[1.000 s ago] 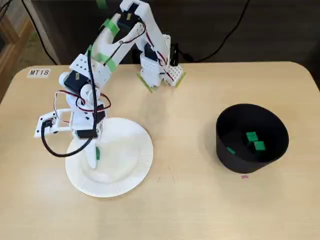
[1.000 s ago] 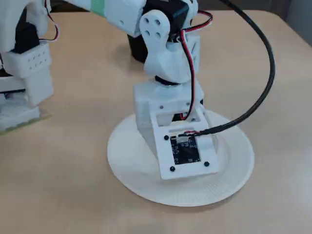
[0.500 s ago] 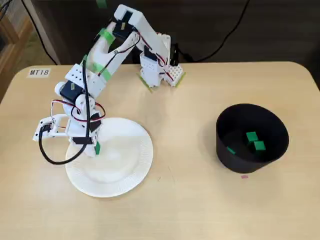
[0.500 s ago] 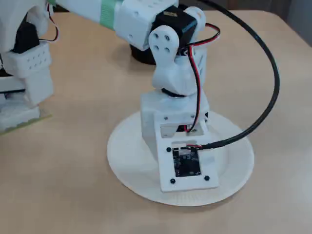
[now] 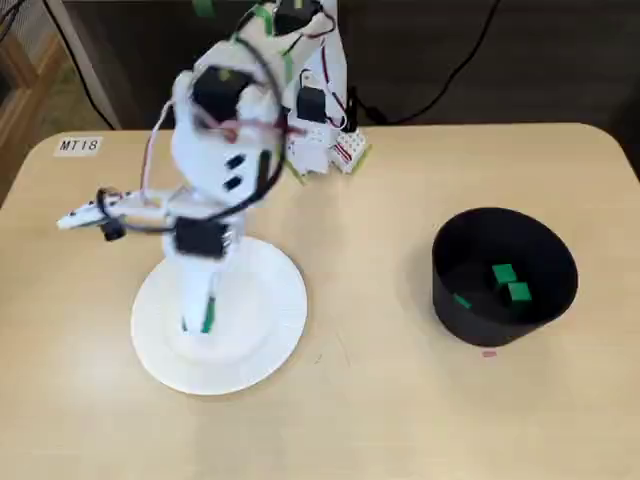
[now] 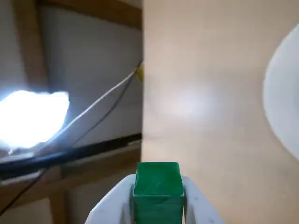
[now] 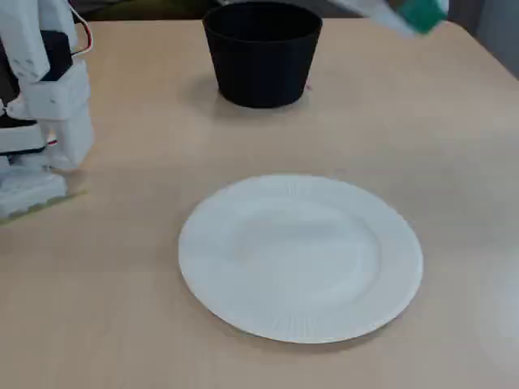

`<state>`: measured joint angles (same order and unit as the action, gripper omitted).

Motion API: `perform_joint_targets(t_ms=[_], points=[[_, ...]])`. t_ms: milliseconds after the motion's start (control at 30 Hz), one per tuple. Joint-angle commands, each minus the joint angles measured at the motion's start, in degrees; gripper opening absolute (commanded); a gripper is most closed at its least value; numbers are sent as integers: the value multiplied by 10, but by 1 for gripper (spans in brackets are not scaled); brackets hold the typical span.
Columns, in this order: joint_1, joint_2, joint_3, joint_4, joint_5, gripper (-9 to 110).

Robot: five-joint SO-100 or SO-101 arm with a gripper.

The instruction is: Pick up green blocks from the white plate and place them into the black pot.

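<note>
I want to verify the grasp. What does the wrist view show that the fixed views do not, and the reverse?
Only the wrist view: the gripper shut on one green block, seen close up between the white fingers. Only the fixed views: the black pot holding three green blocks, and the whole white plate, bare. Both: the held block, the plate, the table.

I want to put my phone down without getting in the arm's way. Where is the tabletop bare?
The wooden tabletop is bare between the white paper plate and the black pot, and along its front edge below both. Crowded: above the plate, where the gripper holds a green block, and around the white arm base.
</note>
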<state>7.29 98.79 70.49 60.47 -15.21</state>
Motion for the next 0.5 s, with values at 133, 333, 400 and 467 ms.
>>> perform_joint_targets(t_ms=[133,333,400,467], points=[[-165,101,-22,40,52,-2],[-319,40,-22,144,37,-2],[-356,21,-23,153,37,-2],[-383,10,-23,161,41,-2]])
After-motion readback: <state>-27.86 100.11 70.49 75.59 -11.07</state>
